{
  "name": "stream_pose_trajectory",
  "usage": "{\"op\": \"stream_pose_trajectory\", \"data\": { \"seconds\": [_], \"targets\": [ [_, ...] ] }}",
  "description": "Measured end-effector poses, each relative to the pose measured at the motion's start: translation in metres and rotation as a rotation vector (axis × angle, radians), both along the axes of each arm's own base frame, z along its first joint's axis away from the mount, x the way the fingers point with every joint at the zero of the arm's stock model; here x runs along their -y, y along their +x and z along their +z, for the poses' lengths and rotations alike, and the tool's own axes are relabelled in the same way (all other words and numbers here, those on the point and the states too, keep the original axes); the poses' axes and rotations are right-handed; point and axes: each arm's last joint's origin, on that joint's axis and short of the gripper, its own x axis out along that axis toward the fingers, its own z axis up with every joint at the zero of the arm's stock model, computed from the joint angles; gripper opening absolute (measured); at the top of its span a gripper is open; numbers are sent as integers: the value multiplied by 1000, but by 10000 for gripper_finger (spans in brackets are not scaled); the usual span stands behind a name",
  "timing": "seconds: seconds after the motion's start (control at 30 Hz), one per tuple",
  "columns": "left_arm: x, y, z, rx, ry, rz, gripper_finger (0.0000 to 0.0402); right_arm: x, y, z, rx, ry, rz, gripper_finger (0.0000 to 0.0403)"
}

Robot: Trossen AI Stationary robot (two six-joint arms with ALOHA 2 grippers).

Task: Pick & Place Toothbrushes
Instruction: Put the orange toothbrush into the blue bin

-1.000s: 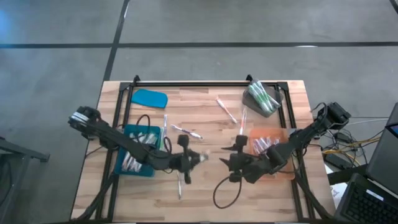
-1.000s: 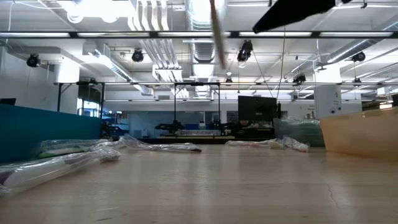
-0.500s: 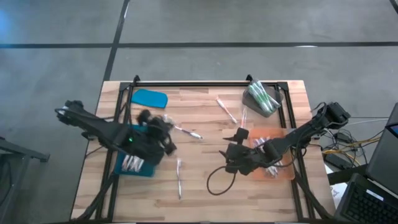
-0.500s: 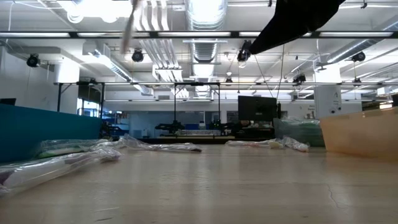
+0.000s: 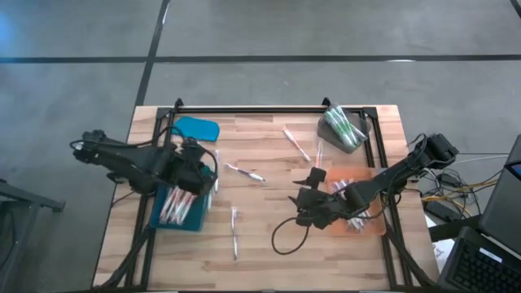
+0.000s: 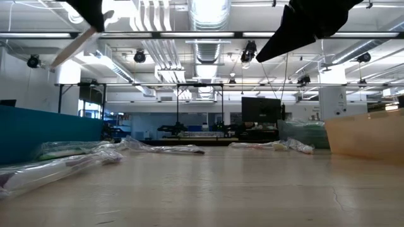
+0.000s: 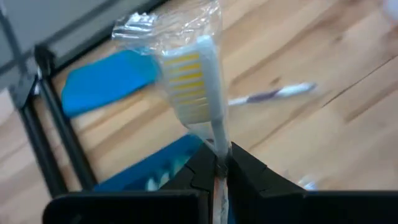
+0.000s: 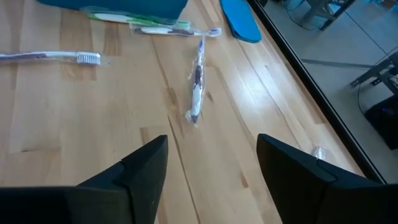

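My left gripper (image 7: pixel 219 167) hangs above the blue tray (image 5: pixel 181 213) at the table's left, shut on a wrapped toothbrush (image 7: pixel 198 87) with a white handle and yellow bristles. In the low view this toothbrush (image 6: pixel 74 48) slants down out of the dark gripper, high over the table. The blue tray holds several toothbrushes (image 5: pixel 172 207). My right gripper (image 8: pixel 211 177) is open over bare wood right of the table's middle (image 5: pixel 303 208), beside the orange tray (image 5: pixel 364 177), with nothing between its fingers. Loose toothbrushes (image 5: pixel 234 232) (image 5: pixel 244 172) (image 5: pixel 295 144) lie flat on the wood. My left gripper pinches the toothbrush's handle just behind the head (image 7: pixel 219 146) between its two fingers, through the clear wrapper. The head and the wrapper's end stick out past the fingertips. The toothbrush is lifted clear of table and tray and is tilted.
A grey bin (image 5: pixel 356 138) with green toothbrushes stands at the far right, a blue lid (image 5: pixel 195 129) at the far left. A black frame (image 5: pixel 269 109) runs along the far edge. A black cable (image 5: pixel 286 240) loops on the wood below my right gripper.
My left gripper has carried the toothbrush up and toward the table's left edge, from the table's middle to above the blue tray, rolling its wrist on the way. The toothbrush has gone from nearly upright to slanted. My right gripper has shifted slightly.
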Motion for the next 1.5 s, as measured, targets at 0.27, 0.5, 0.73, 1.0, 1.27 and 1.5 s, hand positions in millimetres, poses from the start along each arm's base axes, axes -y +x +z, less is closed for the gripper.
{"op": "stream_pose_trajectory", "data": {
  "seconds": [0.27,0.5,0.73,1.0,1.27,1.5],
  "targets": [
    [-16,-1,-45,-174,-95,107,28,0,0,0,-1,0,0,222],
    [-23,-3,-86,-313,-265,147,28,0,0,-1,4,10,-7,231],
    [-26,-8,-117,-386,-346,159,28,0,-1,-3,3,15,-12,252],
    [-28,-10,-144,-407,-435,125,28,1,-1,-4,-1,13,-13,268],
    [-32,-16,-156,-472,-446,83,51,1,-2,-4,-2,13,-13,263],
    [-32,-17,-158,-479,-448,84,89,1,-2,-5,-3,12,-13,238]
  ]
}}
